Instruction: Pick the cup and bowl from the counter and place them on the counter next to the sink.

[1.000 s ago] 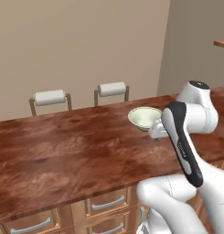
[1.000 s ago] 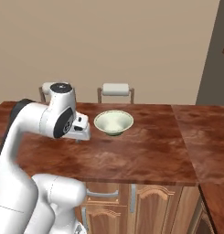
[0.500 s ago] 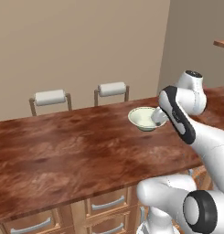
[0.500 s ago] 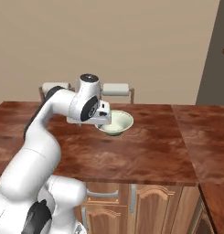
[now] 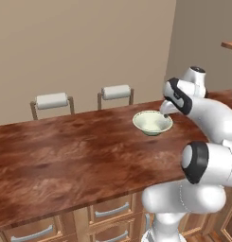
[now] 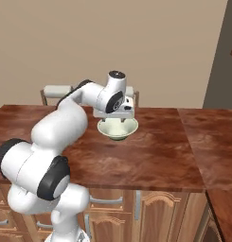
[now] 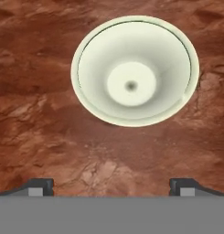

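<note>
Two stools (image 5: 52,101) stood tucked against the far edge of the bench (image 5: 65,160) on the left, out of the way of the work. Further right on the red-brown wood, the bowl (image 5: 152,122) sat upright on its narrow foot, alone and well apart from anything else, which left it free to be approached from above. The hand (image 6: 118,119) hung just over the bowl with its jaws spread wide and nothing between them; in the hand view its two tips (image 7: 38,186) stood far apart at the bottom edge, with the bowl (image 7: 134,71) ahead of them and slightly off the middle line. That pose looked like a line-up for taking the bowl by its flared rim, and the hand probably needed to shift forward before going down. The bowl was empty: a smooth pale inside and a small dark spot at the centre of its base. No cup or sink could be seen here, so the drop-off place lay somewhere else.
</note>
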Tool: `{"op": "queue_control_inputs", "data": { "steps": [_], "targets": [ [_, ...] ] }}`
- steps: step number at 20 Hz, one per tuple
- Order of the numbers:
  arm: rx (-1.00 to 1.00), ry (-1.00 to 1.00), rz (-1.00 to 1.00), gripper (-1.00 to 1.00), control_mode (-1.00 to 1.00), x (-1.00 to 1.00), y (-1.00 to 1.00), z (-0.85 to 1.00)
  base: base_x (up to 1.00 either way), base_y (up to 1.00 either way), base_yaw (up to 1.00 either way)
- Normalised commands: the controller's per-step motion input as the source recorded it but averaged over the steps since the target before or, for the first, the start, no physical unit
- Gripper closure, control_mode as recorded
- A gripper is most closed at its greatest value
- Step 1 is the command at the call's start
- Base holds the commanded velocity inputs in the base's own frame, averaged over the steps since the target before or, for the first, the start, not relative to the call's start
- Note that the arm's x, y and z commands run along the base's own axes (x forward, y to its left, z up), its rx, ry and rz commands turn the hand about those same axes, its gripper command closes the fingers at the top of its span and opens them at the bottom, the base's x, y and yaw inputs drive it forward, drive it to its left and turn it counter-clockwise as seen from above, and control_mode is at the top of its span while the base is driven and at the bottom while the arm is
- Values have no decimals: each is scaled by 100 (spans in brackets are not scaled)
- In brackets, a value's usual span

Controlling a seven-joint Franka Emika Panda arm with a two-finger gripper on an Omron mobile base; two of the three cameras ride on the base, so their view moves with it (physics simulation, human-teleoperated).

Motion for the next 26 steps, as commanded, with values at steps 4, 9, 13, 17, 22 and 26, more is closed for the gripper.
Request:
{"op": "queue_control_inputs", "data": {
  "steps": [4,9,13,17,22,26],
  "targets": [
    [0,6,0,-100,-100,71,-13,-7,0,0,0],
    [-1,4,0,-100,-100,75,-13,-12,0,0,0],
    [0,1,0,-100,-100,75,-14,-21,0,0,0],
    [0,0,0,-100,-100,56,-22,-24,0,0,0],
    [1,-4,14,-100,-100,-4,-31,-14,0,0,0],
    [2,-6,20,-100,-100,-9,-34,-21,0,0,0]
  ]
}}
